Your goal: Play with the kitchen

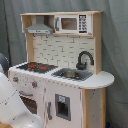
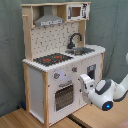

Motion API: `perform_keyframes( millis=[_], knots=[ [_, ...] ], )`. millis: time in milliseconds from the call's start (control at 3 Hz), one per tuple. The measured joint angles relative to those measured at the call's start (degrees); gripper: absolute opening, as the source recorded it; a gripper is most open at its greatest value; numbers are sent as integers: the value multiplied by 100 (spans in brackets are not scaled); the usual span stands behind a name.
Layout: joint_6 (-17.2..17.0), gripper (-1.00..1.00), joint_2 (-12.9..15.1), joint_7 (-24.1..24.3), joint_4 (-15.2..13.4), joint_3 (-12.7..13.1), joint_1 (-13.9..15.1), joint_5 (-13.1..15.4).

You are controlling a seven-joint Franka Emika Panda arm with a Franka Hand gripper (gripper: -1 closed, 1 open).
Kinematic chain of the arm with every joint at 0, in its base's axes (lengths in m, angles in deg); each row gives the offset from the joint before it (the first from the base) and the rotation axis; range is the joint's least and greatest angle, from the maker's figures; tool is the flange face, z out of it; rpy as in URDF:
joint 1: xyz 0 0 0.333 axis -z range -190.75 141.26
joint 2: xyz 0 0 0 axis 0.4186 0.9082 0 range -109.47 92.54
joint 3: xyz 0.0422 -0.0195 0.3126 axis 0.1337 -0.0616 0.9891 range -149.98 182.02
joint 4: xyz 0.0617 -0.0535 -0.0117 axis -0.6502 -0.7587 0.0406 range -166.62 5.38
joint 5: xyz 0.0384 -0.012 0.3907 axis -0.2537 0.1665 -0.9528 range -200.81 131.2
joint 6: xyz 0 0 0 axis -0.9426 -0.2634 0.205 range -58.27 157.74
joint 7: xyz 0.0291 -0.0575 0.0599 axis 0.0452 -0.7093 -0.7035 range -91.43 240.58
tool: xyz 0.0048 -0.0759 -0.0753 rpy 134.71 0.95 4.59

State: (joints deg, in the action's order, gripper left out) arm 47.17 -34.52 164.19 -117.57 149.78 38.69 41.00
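The kitchen (image 1: pixel 65 47) (image 2: pixel 36 87) is a tall toy of pale wood and white panels. On its top are a black-red hob (image 1: pixel 35 66) (image 2: pixel 52 59), a grey sink (image 1: pixel 72 74) (image 2: pixel 82 50) and a black tap (image 1: pixel 84 59) (image 2: pixel 75 39). In the second exterior view my gripper (image 2: pixel 84 82) hovers close in front of the white front panel, right of the windowed oven door (image 2: pixel 64 96) and below a knob (image 2: pixel 74 69). In the first exterior view only my white arm (image 1: pixel 12 105) shows, covering the oven door at the lower left.
A grey hood (image 1: pixel 39 29) (image 2: pixel 49 21) and a toy microwave (image 1: pixel 70 24) (image 2: pixel 75 11) sit on the top shelf. The kitchen stands on a wooden table (image 2: pixel 27 120). A grey-green curtain (image 2: pixel 10 50) hangs behind.
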Motion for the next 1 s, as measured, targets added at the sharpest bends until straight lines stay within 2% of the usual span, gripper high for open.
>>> perform_keyframes(
  millis=[667, 1000],
  knots=[
    [-650, 100, 279, -1031, 81, -2, -411, 187],
    [-759, 100, 293, -1526, 168, -6, -436, 461]
  ],
)
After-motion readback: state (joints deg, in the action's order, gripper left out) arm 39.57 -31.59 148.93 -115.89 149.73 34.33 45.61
